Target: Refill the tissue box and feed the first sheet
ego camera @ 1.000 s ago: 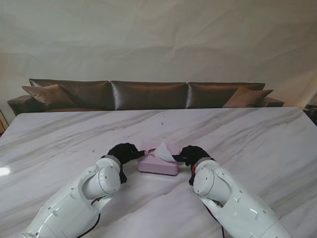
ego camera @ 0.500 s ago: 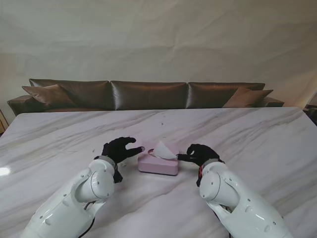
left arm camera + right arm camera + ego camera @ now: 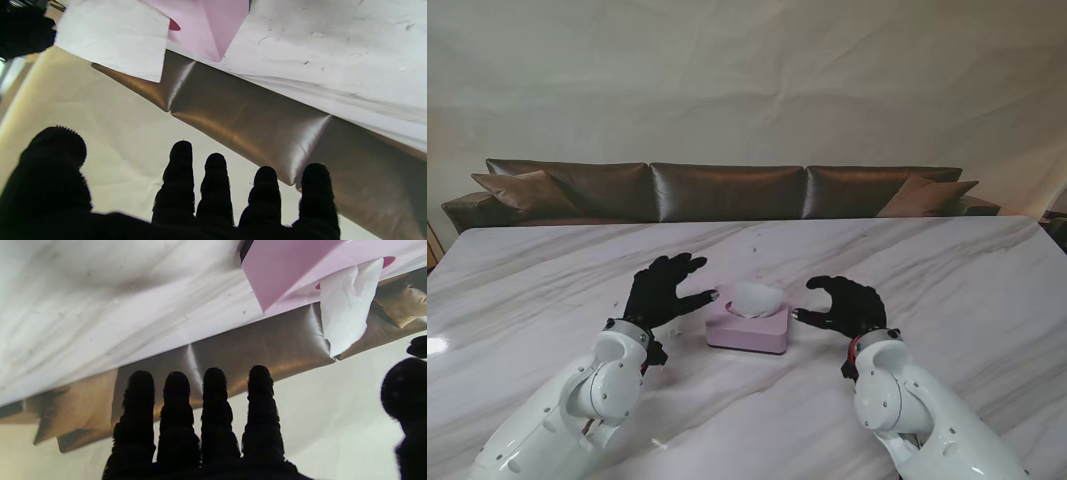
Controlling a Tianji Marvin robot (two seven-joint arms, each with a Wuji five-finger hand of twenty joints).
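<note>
A pink rectangular cardboard tissue box [image 3: 747, 330] sits on the white marble counter [image 3: 947, 280], about midway between its left and right edges and toward the edge nearest me. A white tissue sheet [image 3: 754, 296] stands up out of the slot in the box's top; the left wrist view shows it as a broad flat panel [image 3: 113, 36], and the right wrist view as a crumpled fold [image 3: 347, 303] rising from the box [image 3: 287, 270].

The left hand [image 3: 664, 291], in a black glove, is just beside the left end of the box with its fingers [image 3: 181, 180] spread wide and nothing in them; the thumb tip reaches toward the box, and I cannot tell whether it touches. The right hand [image 3: 847, 305], also black-gloved, is near the right end of the box, clear of it, its fingers [image 3: 213, 406] extended and apart, holding nothing.

Beyond the counter's far edge stands a long brown leather sofa [image 3: 727, 190] against a pale wall.
</note>
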